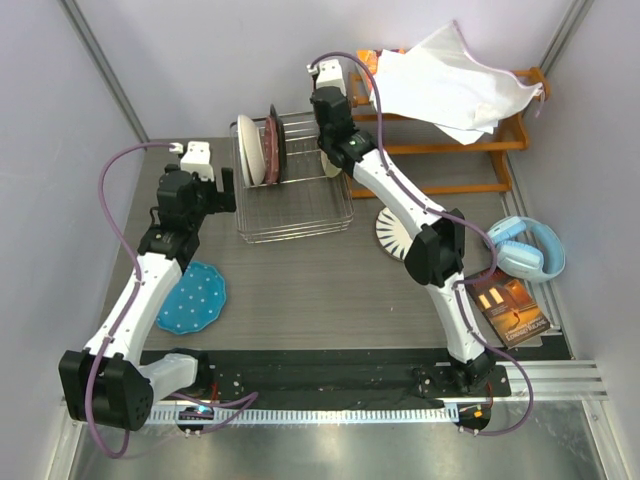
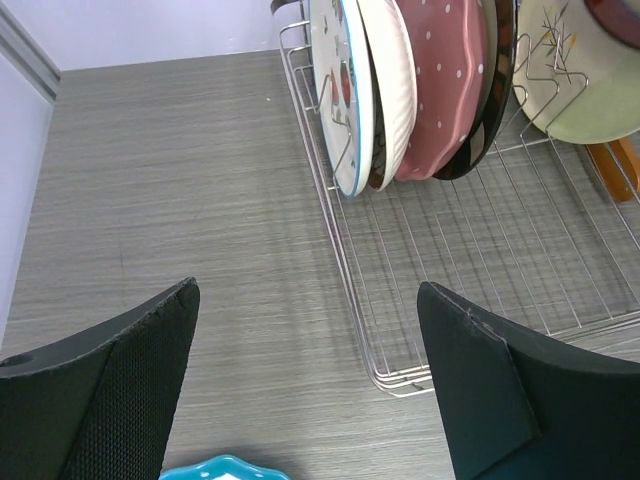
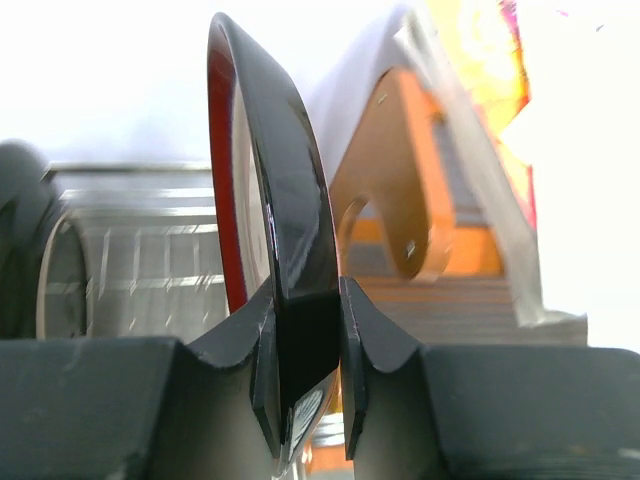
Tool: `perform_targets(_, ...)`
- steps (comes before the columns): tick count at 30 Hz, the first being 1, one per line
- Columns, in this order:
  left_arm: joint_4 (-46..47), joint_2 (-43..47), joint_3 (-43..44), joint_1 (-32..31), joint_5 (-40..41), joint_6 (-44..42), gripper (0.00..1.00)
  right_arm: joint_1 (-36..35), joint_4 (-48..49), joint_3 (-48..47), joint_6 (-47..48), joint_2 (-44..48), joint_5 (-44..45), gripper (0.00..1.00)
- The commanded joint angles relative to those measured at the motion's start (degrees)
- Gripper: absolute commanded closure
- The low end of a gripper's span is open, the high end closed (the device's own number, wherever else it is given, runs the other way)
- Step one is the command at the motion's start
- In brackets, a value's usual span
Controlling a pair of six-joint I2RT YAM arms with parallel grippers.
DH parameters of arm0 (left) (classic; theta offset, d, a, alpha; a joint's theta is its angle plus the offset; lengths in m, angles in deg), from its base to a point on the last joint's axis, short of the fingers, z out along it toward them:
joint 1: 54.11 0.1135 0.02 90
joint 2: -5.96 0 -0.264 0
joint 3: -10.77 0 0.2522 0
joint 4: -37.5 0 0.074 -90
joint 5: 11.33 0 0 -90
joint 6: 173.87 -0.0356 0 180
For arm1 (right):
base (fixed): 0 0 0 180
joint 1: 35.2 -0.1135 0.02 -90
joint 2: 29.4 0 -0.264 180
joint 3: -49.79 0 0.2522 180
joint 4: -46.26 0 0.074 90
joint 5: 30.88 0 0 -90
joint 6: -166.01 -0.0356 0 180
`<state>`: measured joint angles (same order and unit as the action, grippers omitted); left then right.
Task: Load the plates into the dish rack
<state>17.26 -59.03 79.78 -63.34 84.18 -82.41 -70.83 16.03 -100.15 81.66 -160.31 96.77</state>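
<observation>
Dark-rimmed plate (image 3: pixel 290 180) — upright, edge-on (rim in right jaws)

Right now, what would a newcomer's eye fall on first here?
The right gripper pinching a dark-rimmed plate on edge at the right side of the rack, with several plates standing at its left end. Then the blue plate lying flat beside the left arm, whose left gripper is open, and a striped plate on the table under the right arm.
</observation>
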Motion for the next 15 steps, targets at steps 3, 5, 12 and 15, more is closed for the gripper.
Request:
perform_targets(3, 3.1, 1.5, -0.9, 0.2, -0.2, -1.1, 0.11, -0.4, 12.8, -8.3, 3.3, -2.4, 6.3, 0.99)
perform_targets(5, 3.6, 1.4, -1.4, 0.2, 0.3, -1.2, 0.10, -0.5, 12.4, -8.9, 3.6, -3.3, 6.0, 0.99)
perform_targets(12, 3.6, 0.8, -3.1, 0.2, 1.0, -1.2, 0.11, -0.5, 12.2, -9.4, 3.0, -5.2, 4.4, 0.99)
perform_targets(15, 3.7, 1.0, -3.9, 0.1, 1.0, -1.2, 0.10, -0.5, 12.2, -9.5, 1.6, -5.4, 4.0, 0.99)
